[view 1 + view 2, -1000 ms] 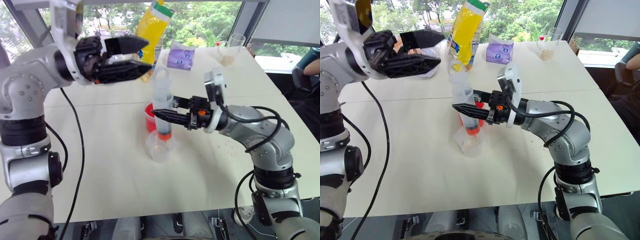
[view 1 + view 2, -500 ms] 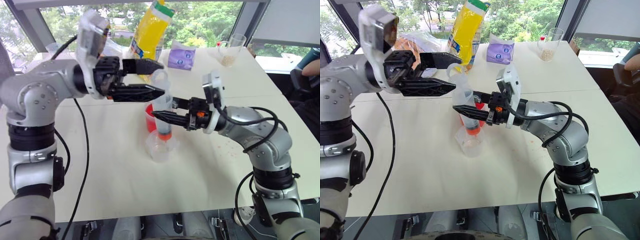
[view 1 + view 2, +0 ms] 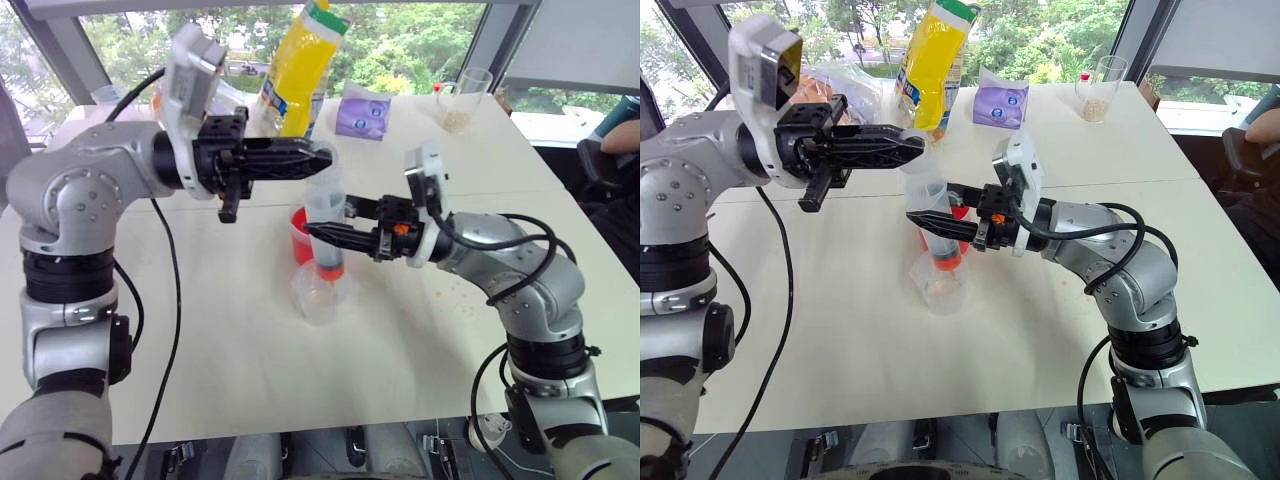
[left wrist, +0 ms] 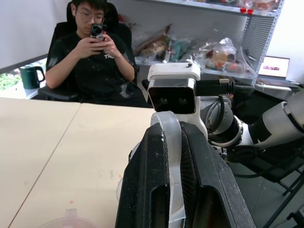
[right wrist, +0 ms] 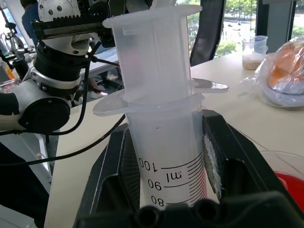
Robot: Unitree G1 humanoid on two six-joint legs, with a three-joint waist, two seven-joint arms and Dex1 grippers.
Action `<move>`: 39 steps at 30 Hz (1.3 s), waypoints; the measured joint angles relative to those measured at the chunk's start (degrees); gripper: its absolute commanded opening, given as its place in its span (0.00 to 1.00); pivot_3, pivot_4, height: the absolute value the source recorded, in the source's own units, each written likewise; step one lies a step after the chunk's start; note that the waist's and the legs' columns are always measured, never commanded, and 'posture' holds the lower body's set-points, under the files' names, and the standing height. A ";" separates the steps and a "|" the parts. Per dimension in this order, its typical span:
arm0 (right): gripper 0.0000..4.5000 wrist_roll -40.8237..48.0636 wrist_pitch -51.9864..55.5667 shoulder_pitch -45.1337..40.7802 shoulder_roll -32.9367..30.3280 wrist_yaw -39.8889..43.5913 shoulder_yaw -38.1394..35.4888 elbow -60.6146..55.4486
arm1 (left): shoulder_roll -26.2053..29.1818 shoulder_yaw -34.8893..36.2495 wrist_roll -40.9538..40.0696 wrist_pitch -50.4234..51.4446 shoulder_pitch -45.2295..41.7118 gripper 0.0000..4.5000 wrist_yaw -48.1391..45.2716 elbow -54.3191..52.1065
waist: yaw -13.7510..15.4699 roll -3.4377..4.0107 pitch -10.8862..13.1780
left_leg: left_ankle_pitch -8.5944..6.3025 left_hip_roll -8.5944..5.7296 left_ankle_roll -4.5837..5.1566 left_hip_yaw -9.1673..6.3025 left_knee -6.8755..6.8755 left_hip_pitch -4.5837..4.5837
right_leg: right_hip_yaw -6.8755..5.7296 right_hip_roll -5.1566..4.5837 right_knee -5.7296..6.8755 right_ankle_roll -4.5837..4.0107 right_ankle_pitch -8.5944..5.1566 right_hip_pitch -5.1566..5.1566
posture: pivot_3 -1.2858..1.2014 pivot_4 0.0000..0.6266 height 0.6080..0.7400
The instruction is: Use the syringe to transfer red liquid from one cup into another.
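Left gripper (image 3: 318, 157) clamped on syringe (image 3: 325, 225) plunger ring, right gripper (image 3: 318, 234) pinching barrel; small cup (image 3: 320, 292) at six o'clock below tip.

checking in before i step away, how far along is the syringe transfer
Done: the right gripper holds the syringe upright by its barrel, tip down in the smaller cup, with the red cup behind it. In hand: the left gripper is shut on the plunger's top. Left: pressing the plunger; the smaller cup looks nearly empty.
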 measured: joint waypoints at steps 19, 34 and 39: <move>0.32 6.34 7.76 -4.76 0.79 -3.43 -0.84 0.68 | 1.60 -1.06 2.44 -5.55 4.03 0.00 -3.27 -0.86 | 0.03 0.00 0.00 | 0.00 0.00 0.00 0.01 0.00 0.00 | 0.00 0.00 0.00 0.00 0.00 0.00 | 0.52 0.24 1.00; 0.32 10.76 9.99 -5.47 1.21 -7.25 -3.32 2.52 | 0.52 -1.61 3.69 -5.17 3.67 0.60 -2.92 -0.15 | 0.07 0.00 0.00 | 0.00 0.00 0.01 0.00 0.00 -0.01 | 0.00 -0.01 -0.01 0.00 0.00 0.00 | 0.52 0.24 1.00; 0.32 12.55 9.17 -5.49 2.84 -7.83 -4.40 1.57 | -0.67 -1.85 3.74 -3.87 2.77 0.98 -0.77 3.15 | -0.11 -0.03 0.02 | 0.00 0.01 0.01 -0.01 0.00 0.00 | 0.00 0.02 0.00 0.00 0.00 0.00 | 0.52 0.24 1.00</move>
